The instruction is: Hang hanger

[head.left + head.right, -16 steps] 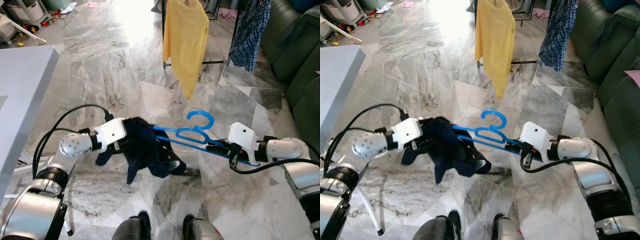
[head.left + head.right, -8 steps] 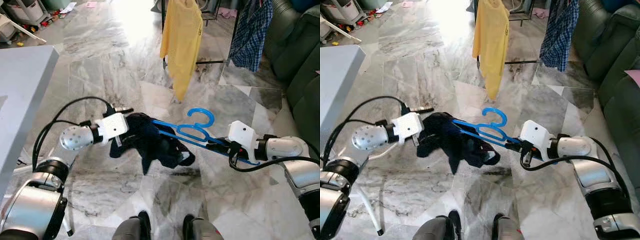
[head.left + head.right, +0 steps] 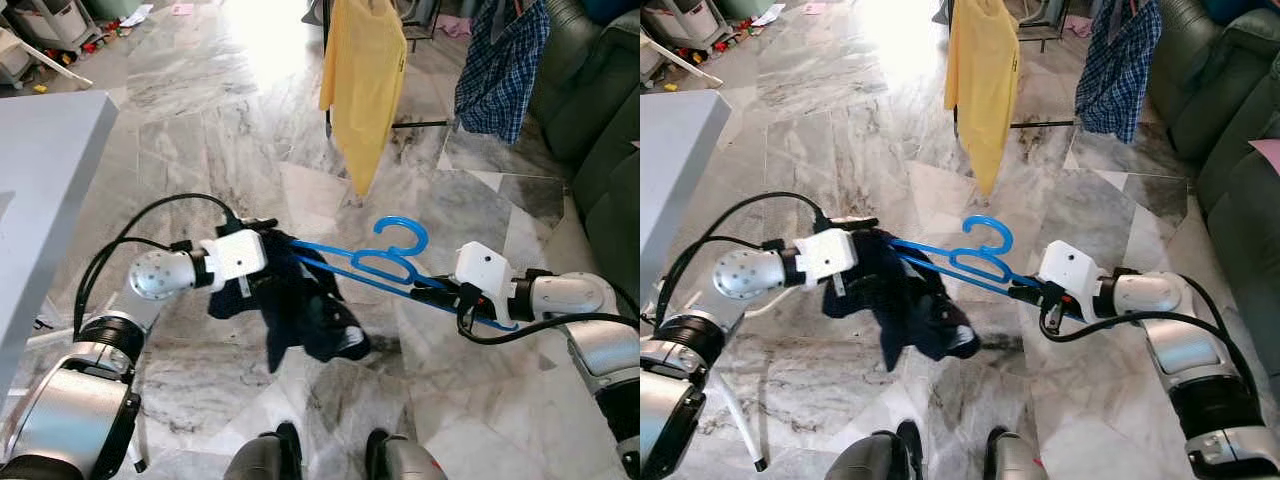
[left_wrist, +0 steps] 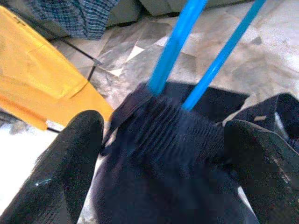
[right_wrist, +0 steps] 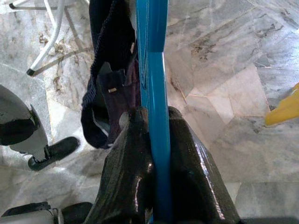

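Left eye view, nearest first: robot's feet [image 3: 330, 455] at the bottom edge, marble floor [image 3: 200, 120] all round. Just above them, both arms held out w/ a blue hanger [image 3: 385, 262] slung between. Right gripper [image 3: 447, 293] is clamped tight on the hanger's lower bar at the right end; in the right wrist view the two black fingers [image 5: 128, 179] pinch the blue strip w/ no gap. Left gripper [image 3: 262, 262] sits at the hanger's other end, where a dark navy garment [image 3: 300, 310] is bunched. In the left wrist view its fingers [image 4: 70, 163] stand spread either side of the ribbed cloth, not pinching it, so released or nearly so.

Farther off: a yellow shirt [image 3: 365, 75] and a plaid shirt [image 3: 495, 65] hang from a drying rack [image 3: 425, 122], dark sofa [image 3: 590, 110] to the right, grey table [image 3: 45, 190] to the left.

Risk, as I judge it: garment is only half on, mostly drooping below the bar. Tilt the hanger en route to the rack and it prob slides off onto the floor.

Hard to tell: how much cloth is actually threaded over the hanger's left shoulder, since the gripper body covers it. Rack's top rail is cut off by the frame edge, so free space for the hook can't be judged.
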You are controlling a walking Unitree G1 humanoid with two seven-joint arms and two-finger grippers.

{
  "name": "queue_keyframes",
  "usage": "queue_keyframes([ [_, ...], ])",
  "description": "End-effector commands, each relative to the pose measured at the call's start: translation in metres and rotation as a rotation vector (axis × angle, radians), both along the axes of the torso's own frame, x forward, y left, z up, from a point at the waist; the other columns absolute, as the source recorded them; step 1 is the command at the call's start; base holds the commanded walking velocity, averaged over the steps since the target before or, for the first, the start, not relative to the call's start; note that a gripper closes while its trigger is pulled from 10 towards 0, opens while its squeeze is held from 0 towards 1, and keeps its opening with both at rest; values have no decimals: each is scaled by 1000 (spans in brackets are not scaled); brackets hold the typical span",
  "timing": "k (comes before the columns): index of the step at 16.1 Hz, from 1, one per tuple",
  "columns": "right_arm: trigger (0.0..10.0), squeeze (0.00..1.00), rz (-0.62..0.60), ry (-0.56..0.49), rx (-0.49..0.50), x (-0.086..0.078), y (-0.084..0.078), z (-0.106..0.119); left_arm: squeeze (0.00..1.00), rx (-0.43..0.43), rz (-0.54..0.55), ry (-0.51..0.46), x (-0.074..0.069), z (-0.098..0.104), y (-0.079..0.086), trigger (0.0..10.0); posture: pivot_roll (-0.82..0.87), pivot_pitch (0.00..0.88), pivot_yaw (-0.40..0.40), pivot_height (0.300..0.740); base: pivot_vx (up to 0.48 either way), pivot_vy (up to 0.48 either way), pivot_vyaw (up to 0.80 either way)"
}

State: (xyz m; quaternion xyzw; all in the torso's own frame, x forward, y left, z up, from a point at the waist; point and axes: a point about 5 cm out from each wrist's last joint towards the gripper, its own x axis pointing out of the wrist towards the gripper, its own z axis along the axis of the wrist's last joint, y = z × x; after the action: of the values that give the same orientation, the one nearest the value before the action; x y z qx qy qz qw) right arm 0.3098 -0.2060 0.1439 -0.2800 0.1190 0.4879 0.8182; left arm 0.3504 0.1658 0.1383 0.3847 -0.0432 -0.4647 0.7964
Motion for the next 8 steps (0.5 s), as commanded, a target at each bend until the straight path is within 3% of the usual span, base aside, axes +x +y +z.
queue_keyframes([
  [1, 0, 0, 33, -39, 42, -1, 6, 9, 1000, 39, -20, 18, -2, -3, 2, 10000, -125, 232, 93, 740, 0, 0, 0],
  [3, 0, 0, 45, -34, 51, -2, 7, 9, 1000, 66, -47, 71, -3, -7, 2, 10000, -124, 232, 95, 740, 0, 0, 0],
  [4, 0, 0, 55, -27, 54, -3, 8, 8, 871, 81, -55, 76, -3, -7, 2, 4353, -124, 232, 95, 740, 0, 0, 0],
  [5, 0, 0, 71, -19, 59, -5, 9, 9, 0, 96, -61, 90, -4, -8, 2, 0, -124, 232, 95, 740, 0, 0, 0],
  [8, 0, 0, 110, 2, 55, -9, 12, 9, 0, 109, -62, 106, -4, -9, 3, 0, -126, 236, 100, 740, 0, 0, 0],
])
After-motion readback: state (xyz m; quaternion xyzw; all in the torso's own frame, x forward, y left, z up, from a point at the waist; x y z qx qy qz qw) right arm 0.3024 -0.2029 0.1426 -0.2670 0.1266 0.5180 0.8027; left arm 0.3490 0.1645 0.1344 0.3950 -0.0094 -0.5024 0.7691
